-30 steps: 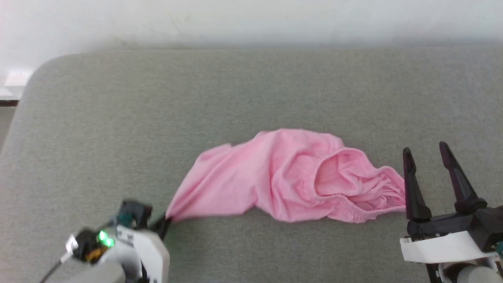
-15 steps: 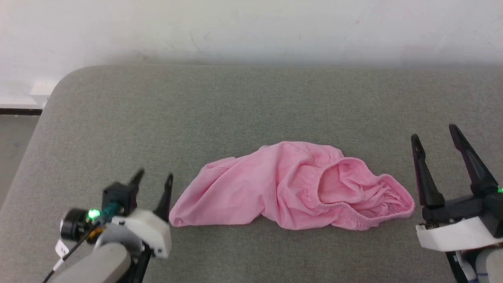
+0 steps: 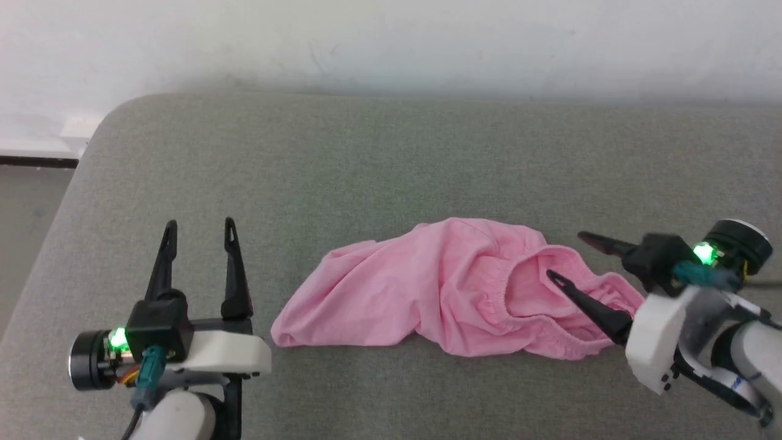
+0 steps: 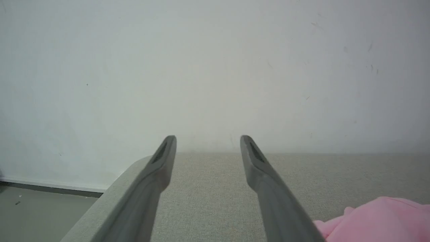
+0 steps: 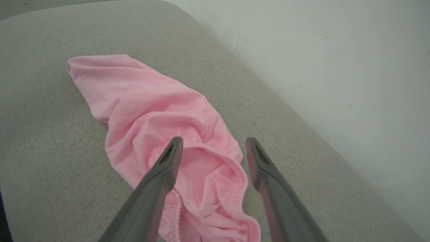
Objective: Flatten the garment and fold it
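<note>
Cushion: right fingers splayed, seemingly above garment.

Garment cropped by lower-right corner in left wrist view; btm edge cuts its waistband in right wrist view. Head view, lower right: right pincer finger covers some waistband. Legs bunched, can't tell apart.

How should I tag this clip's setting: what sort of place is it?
Probably a plain indoor room, home or test space: a grey woven upholstered cushion with a rounded corner sits before a bare white wall, and a dark skirting strip edges the floor.
</note>
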Motion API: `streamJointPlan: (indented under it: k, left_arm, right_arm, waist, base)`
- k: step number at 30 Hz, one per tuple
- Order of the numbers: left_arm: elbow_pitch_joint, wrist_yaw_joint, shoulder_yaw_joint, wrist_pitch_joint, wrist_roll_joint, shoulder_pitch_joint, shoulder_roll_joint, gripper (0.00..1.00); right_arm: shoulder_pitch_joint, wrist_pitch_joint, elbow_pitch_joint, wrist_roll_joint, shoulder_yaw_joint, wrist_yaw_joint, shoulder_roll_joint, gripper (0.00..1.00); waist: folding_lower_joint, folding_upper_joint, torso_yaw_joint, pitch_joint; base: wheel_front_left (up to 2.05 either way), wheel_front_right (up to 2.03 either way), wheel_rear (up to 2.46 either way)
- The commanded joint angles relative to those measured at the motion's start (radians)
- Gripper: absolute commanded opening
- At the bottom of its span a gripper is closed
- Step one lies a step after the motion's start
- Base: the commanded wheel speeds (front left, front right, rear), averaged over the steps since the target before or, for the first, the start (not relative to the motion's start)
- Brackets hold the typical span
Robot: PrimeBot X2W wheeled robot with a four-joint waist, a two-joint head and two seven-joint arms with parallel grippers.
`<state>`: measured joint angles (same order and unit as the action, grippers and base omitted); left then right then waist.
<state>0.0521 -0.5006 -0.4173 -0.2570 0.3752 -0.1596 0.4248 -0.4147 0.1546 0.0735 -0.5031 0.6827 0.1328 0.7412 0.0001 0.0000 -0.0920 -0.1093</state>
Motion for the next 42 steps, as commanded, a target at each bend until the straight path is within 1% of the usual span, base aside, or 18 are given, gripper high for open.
streamJointPlan:
  k: [1,5,9,12,20,22,25,26,27,29,31,33,35,38,40,42]
  left_arm:
    - [0.005,0.011,0.017,-0.005,-0.017,0.019,-0.015,1.00]
    - [0.003,0.067,0.091,-0.005,-0.076,0.054,-0.087,1.00]
    - [-0.004,0.123,0.137,-0.005,-0.126,0.060,-0.157,1.00]
    - [-0.008,0.164,0.167,-0.005,-0.159,0.051,-0.201,1.00]
    - [-0.031,0.257,0.239,-0.005,-0.225,0.016,-0.295,1.00]
    - [-0.034,0.273,0.249,-0.005,-0.239,0.008,-0.313,1.00]
    - [-0.041,0.293,0.264,-0.005,-0.253,0.001,-0.333,1.00]
    - [-0.045,0.299,0.270,-0.005,-0.257,0.000,-0.337,1.00]
    - [-0.046,0.303,0.278,-0.005,-0.260,0.001,-0.341,1.00]
    - [-0.049,0.312,0.293,-0.005,-0.266,0.007,-0.348,1.00]
    - [-0.053,0.320,0.306,-0.005,-0.272,0.016,-0.352,1.00]
    - [-0.054,0.327,0.315,-0.005,-0.278,0.022,-0.356,1.00]
    - [-0.053,0.332,0.326,-0.005,-0.282,0.029,-0.360,1.00]
    - [-0.047,0.336,0.337,-0.005,-0.289,0.041,-0.364,1.00]
    - [-0.046,0.342,0.341,-0.005,-0.292,0.044,-0.366,1.00]
    - [-0.045,0.347,0.340,-0.005,-0.295,0.043,-0.368,1.00]
  right_arm:
    - [-0.031,0.029,-0.002,-0.039,0.021,-0.002,0.004,1.00]
    - [-0.122,0.200,-0.066,-0.260,0.101,-0.002,0.005,1.00]
    - [-0.185,0.282,-0.173,-0.392,0.144,-0.002,-0.017,1.00]
    - [-0.239,0.268,-0.242,-0.406,0.171,-0.002,-0.033,1.00]
    - [-0.322,0.243,-0.447,-0.497,0.213,-0.002,-0.141,1.00]
    - [-0.335,0.239,-0.493,-0.491,0.241,-0.002,-0.158,1.00]
    - [-0.359,0.222,-0.540,-0.438,0.315,-0.002,-0.161,1.00]
    - [-0.369,0.210,-0.547,-0.424,0.337,-0.002,-0.159,0.36]
    - [-0.379,0.190,-0.547,-0.416,0.354,-0.002,-0.157,0.00]
    - [-0.398,0.144,-0.535,-0.412,0.380,-0.002,-0.146,0.00]
    - [-0.417,0.078,-0.516,-0.415,0.383,-0.002,-0.132,0.00]
    - [-0.427,0.022,-0.470,-0.428,0.384,-0.002,-0.105,0.00]
    - [-0.429,-0.031,-0.409,-0.453,0.371,-0.002,-0.069,0.00]
    - [-0.420,-0.077,-0.314,-0.507,0.334,-0.002,0.000,0.00]
    - [-0.411,-0.093,-0.285,-0.532,0.299,-0.002,0.054,0.00]
    - [-0.396,-0.102,-0.295,-0.547,0.262,-0.002,0.098,0.00]
  waist:
    - [-0.0001,0.0000,-0.009,-0.009]
    - [-0.0001,0.0000,-0.027,-0.032]
    - [-0.0001,0.0000,-0.055,-0.065]
    - [-0.0001,0.0000,-0.077,-0.093]
    - [-0.0001,0.0000,-0.107,-0.154]
    - [-0.0001,0.0000,-0.113,-0.166]
    - [-0.0001,0.0000,-0.114,-0.173]
    - [-0.0001,0.0000,-0.112,-0.173]
    - [-0.0001,0.0000,-0.108,-0.172]
    - [-0.0001,0.0000,-0.099,-0.164]
    - [-0.0001,0.0000,-0.089,-0.152]
    - [-0.0001,0.0000,-0.084,-0.139]
    - [-0.0001,0.0000,-0.075,-0.129]
    - [-0.0001,0.0000,-0.058,-0.120]
    - [-0.0001,0.0000,-0.051,-0.120]
    - [-0.0001,0.0000,-0.046,-0.122]
  base:
    - [0.00,0.00,0.00]
    - [0.00,0.00,0.00]
    - [0.00,0.00,0.00]
    - [0.00,0.00,0.00]
    - [0.00,0.00,0.00]
    - [0.00,0.00,0.00]
    - [0.00,0.00,0.00]
    - [0.00,0.00,0.00]
    - [0.00,0.00,0.00]
    - [0.00,0.00,0.00]
    - [0.00,0.00,0.00]
    - [0.00,0.00,0.00]
    - [0.00,0.00,0.00]
    - [0.00,0.00,0.00]
    - [0.00,0.00,0.00]
    - [0.00,0.00,0.00]
